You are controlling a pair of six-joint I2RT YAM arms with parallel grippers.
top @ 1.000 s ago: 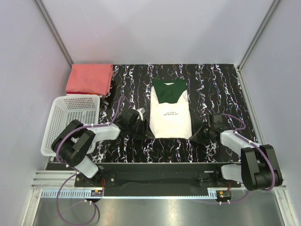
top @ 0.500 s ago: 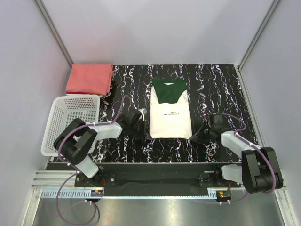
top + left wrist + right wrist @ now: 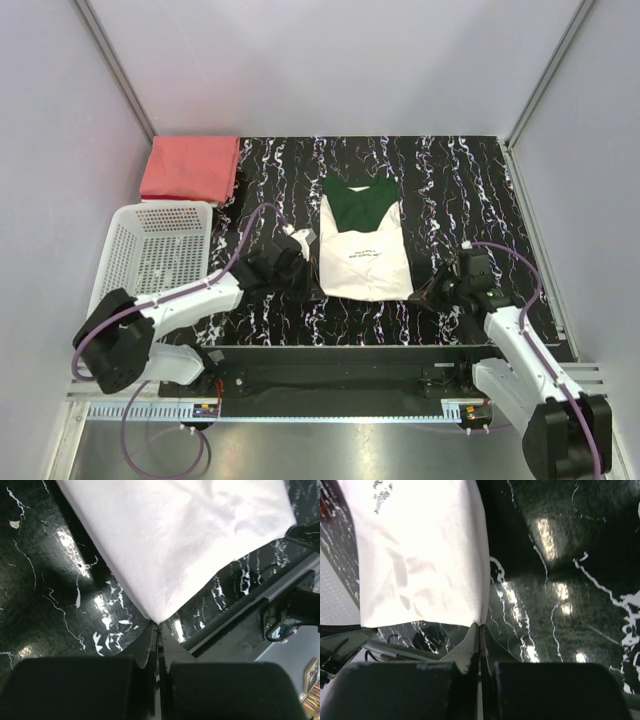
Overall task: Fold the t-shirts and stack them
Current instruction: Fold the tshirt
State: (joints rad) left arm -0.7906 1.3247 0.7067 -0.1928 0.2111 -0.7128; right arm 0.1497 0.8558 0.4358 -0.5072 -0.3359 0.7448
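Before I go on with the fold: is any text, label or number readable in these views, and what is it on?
Nothing can be read.
The dark chest lettering on the cream-white t-shirt: too small in the top view, blurred in the right wrist view.
The salmon-red t-shirt and the basket: no text seen.

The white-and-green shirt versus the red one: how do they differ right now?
Colour: the white-and-green shirt is cream with a green top and chest print; the red shirt is plain salmon. Place: the white-and-green shirt lies mid-table, the red shirt in the far left corner. State: the left gripper and right gripper are shut on the white-and-green shirt's near corners; the red shirt is untouched. Both lie outside the basket.
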